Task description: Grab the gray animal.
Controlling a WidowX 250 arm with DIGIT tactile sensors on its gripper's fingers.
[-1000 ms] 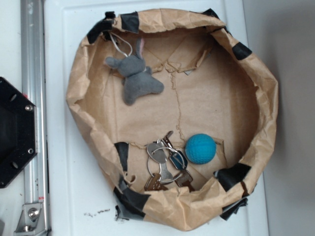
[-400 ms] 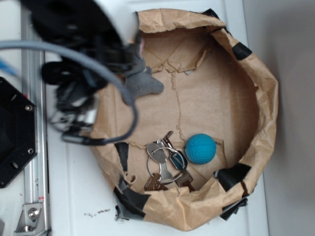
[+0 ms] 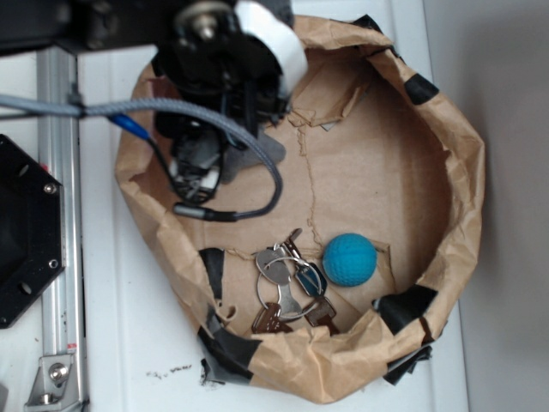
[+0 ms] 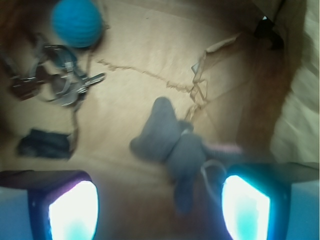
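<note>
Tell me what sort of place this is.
Likely a lab test rig, not a home: a taped brown paper bin of odd items, namely the gray animal, a blue ball and keys, beside a metal rail.

You have the small gray fuzzy plush bunny [image 4: 172, 145] lying flat on the brown paper floor, pink inner ear and thin white cord loop toward the paper wall, untouched.

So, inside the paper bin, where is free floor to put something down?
Bare paper floor lies right of the gray bunny and above the blue ball. The keys crowd the bottom edge; the open fingers crowd the top left.
</note>
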